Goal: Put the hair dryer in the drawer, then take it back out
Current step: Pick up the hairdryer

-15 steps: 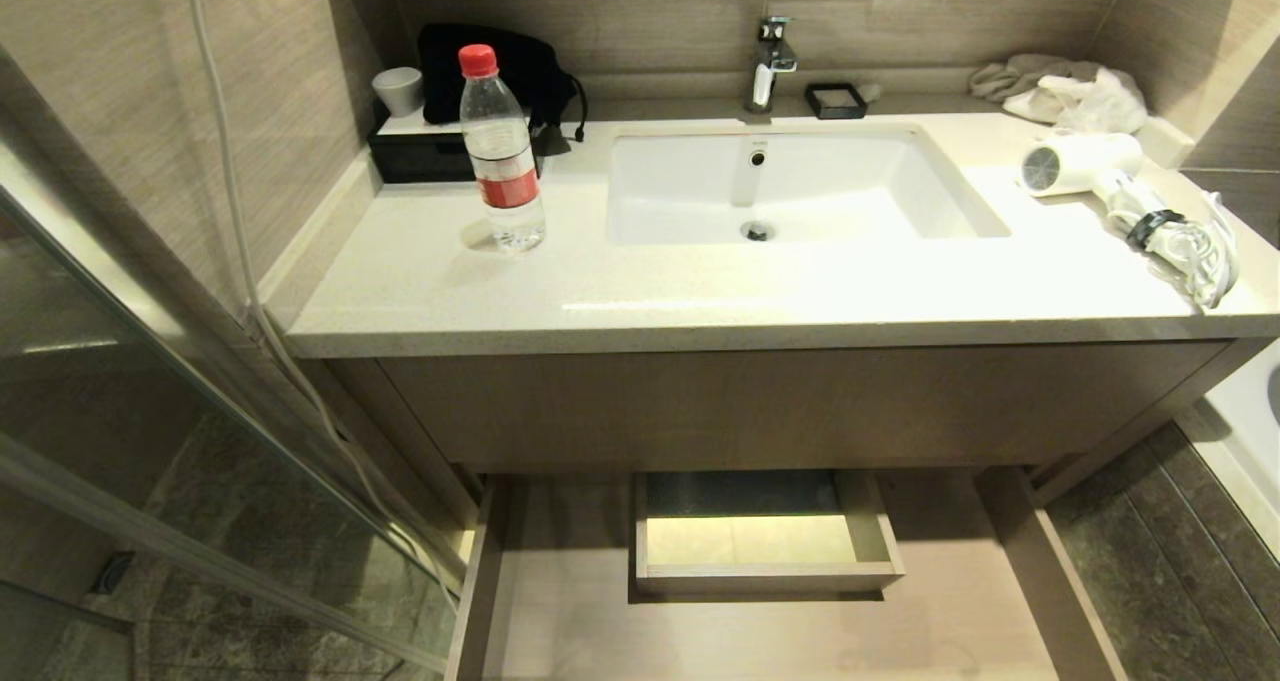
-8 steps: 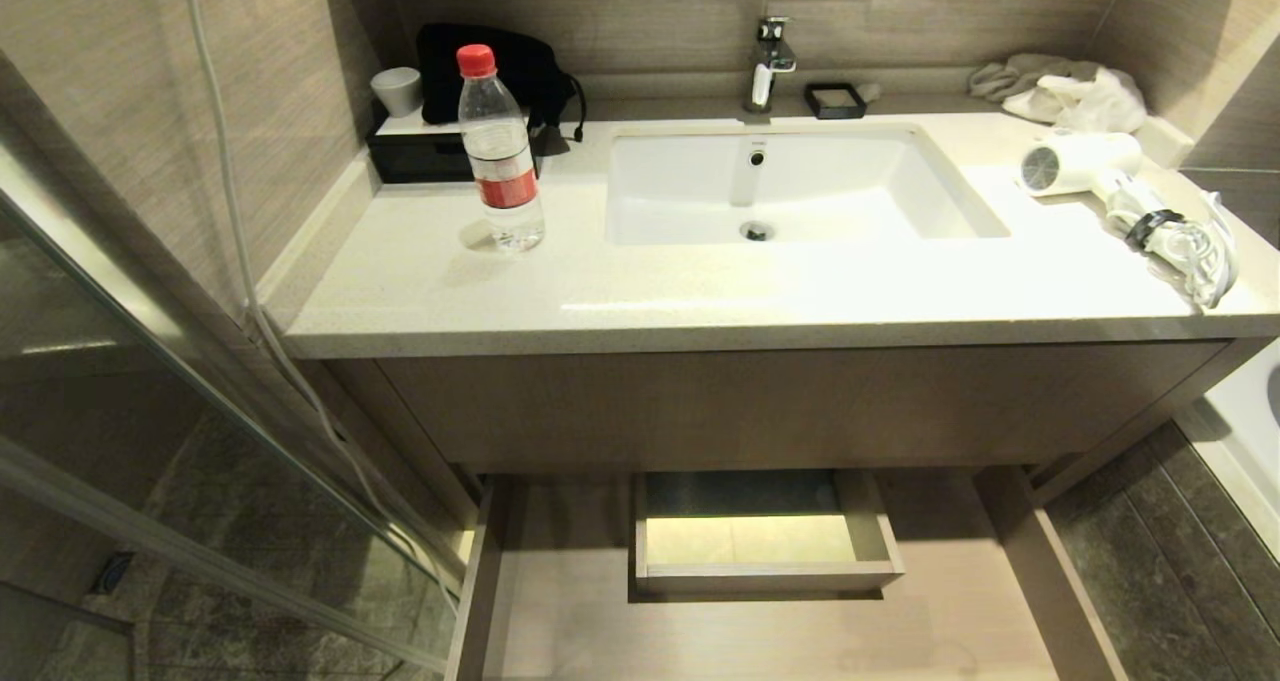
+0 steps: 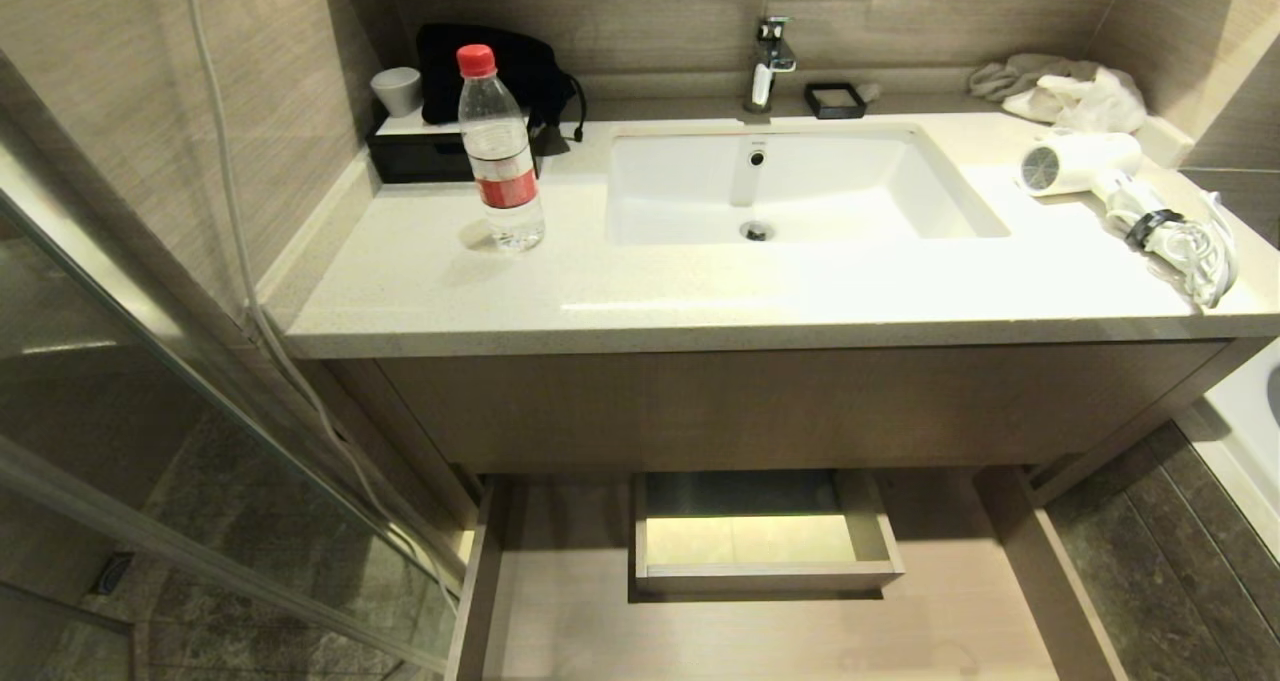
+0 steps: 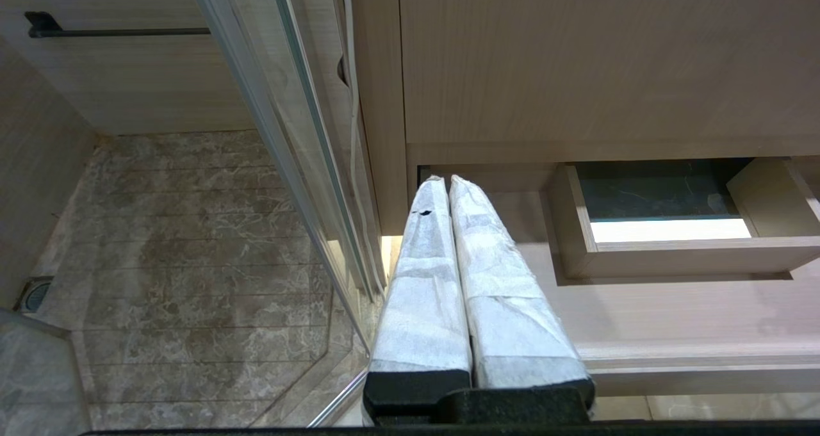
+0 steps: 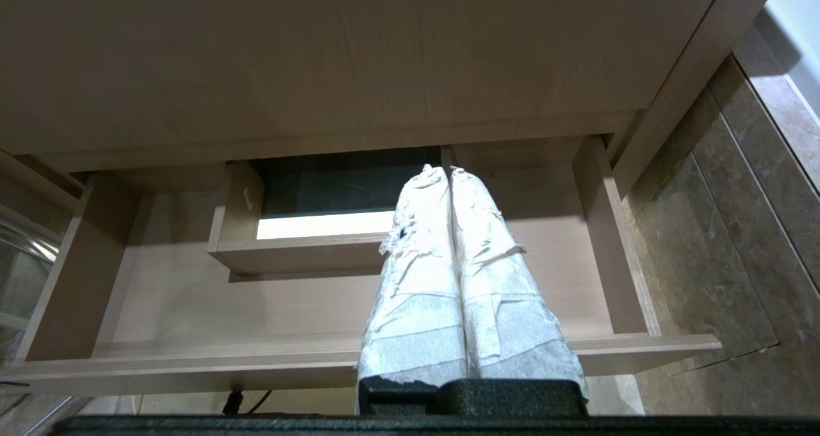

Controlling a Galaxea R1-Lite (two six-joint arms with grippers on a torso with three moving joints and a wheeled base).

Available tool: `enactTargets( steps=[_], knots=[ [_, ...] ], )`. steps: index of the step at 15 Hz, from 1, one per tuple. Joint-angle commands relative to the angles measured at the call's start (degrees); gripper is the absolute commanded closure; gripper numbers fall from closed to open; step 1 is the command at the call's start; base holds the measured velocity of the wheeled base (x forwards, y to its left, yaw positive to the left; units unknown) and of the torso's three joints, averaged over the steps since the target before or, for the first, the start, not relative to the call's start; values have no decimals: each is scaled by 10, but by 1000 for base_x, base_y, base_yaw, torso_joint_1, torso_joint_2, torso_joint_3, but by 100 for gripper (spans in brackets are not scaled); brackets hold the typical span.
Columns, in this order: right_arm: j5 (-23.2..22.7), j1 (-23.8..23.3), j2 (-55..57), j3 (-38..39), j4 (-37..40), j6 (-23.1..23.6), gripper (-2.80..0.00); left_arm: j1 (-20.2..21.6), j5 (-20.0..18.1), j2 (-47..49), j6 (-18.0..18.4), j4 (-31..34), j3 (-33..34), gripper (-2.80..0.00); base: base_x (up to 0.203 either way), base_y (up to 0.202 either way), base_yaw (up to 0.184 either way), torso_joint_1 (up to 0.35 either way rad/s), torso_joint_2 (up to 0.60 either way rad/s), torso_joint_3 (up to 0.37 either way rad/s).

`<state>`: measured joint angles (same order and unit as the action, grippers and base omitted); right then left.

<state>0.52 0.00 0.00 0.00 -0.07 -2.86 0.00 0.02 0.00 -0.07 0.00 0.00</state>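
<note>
The hair dryer point(image 3: 1085, 161) lay on its side at the right end of the worktop point(image 3: 700, 291), just right of the sink point(image 3: 790, 186). It was small, white and plastic, its round grey mesh grille facing the basin, its handle running toward the worktop's front right corner into a bundled white cord point(image 3: 1185, 246) bound by a dark strap. Behind it, in the back corner, white and beige cloths point(image 3: 1065, 86) were heaped against the wall.

Below the worktop the drawer point(image 3: 560, 601) stood pulled out, light-brown wood grain, with a boxed cutout point(image 3: 765, 571) in its middle and nothing lying on its floor.

Neither arm showed in the head view. The left pincer point(image 4: 442, 183) hung in front of the drawer's left end beside the glass shower door point(image 4: 282, 141), its two white-wrapped fingers pressed together. The right pincer point(image 5: 445, 170) hung over the drawer near the cutout, its fingers likewise together and holding nothing.

On the left of the worktop stood a water bottle point(image 3: 498, 151) with a red cap, ahead of a black bag point(image 3: 500, 71) and a grey cup point(image 3: 398, 89). A tap point(image 3: 770, 61) rose behind the sink.

Compared with a second before, nothing had shifted: dryer, bottle and drawer lay as they had.
</note>
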Motion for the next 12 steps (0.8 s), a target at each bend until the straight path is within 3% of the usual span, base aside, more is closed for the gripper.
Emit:
enactTargets(
  steps=[1,12],
  knots=[
    [0,0,1,1,0,0,0,0,0,0,0,0,0,0,0,0,0,0,0,0],
    [0,0,1,1,1,0,0,0,0,0,0,0,0,0,0,0,0,0,0,0]
  ],
)
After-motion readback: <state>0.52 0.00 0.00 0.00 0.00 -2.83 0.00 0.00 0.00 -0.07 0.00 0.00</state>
